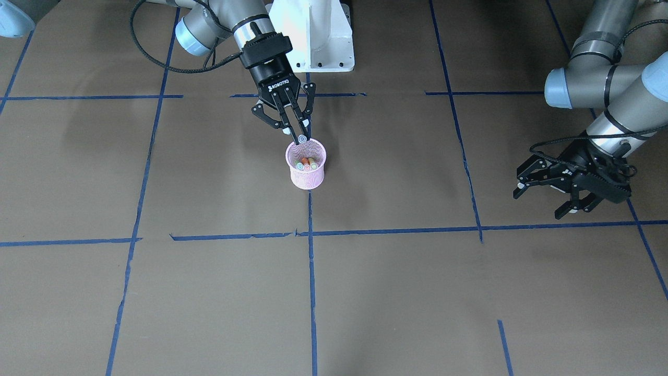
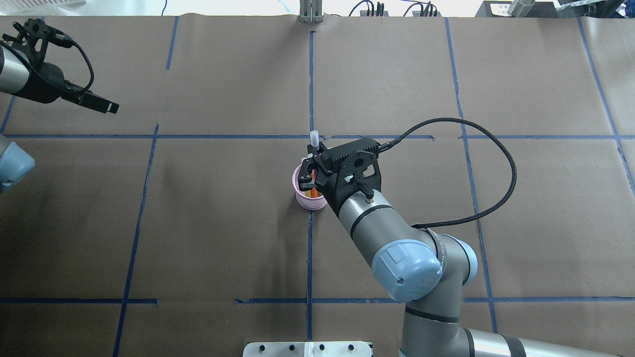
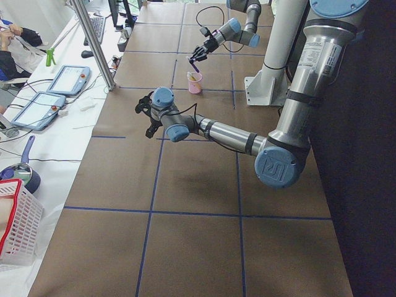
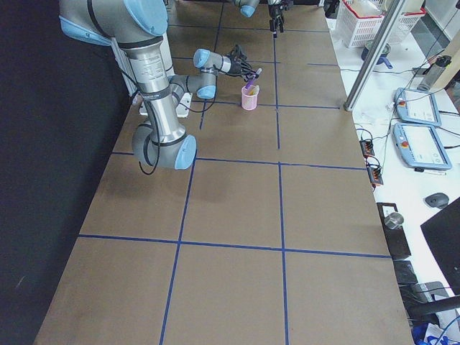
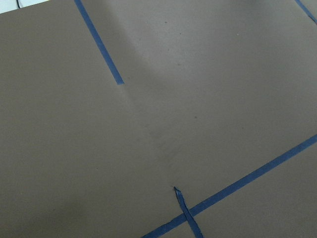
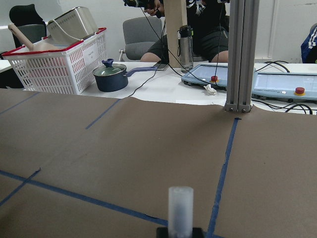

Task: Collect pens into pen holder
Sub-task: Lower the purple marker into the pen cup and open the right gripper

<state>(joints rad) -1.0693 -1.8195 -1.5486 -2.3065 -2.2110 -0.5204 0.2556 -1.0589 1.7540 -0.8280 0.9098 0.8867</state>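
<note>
The pink mesh pen holder [image 1: 306, 175] stands near the table's middle, with green, orange and yellow pens [image 1: 307, 165] upright inside. My right gripper [image 1: 295, 130] hangs just over the holder's rim on the far side, shut on a purple pen [image 4: 251, 80]. That pen is tilted, its pale cap [image 2: 314, 137] pointing up and away from me, its lower end at the holder's mouth [image 4: 249, 98]. The cap [image 6: 180, 206] fills the bottom of the right wrist view. My left gripper [image 1: 543, 198] is open and holds nothing, far off to my left above the table.
The white robot base [image 1: 313, 36] stands just behind the holder. Blue tape lines [image 1: 311, 235] cross the brown paper table cover. Beyond the far edge are a red-rimmed white basket [image 6: 59, 62], a blue pot [image 6: 111, 78], tablets [image 6: 277, 79], a metal post [image 6: 242, 54] and seated people.
</note>
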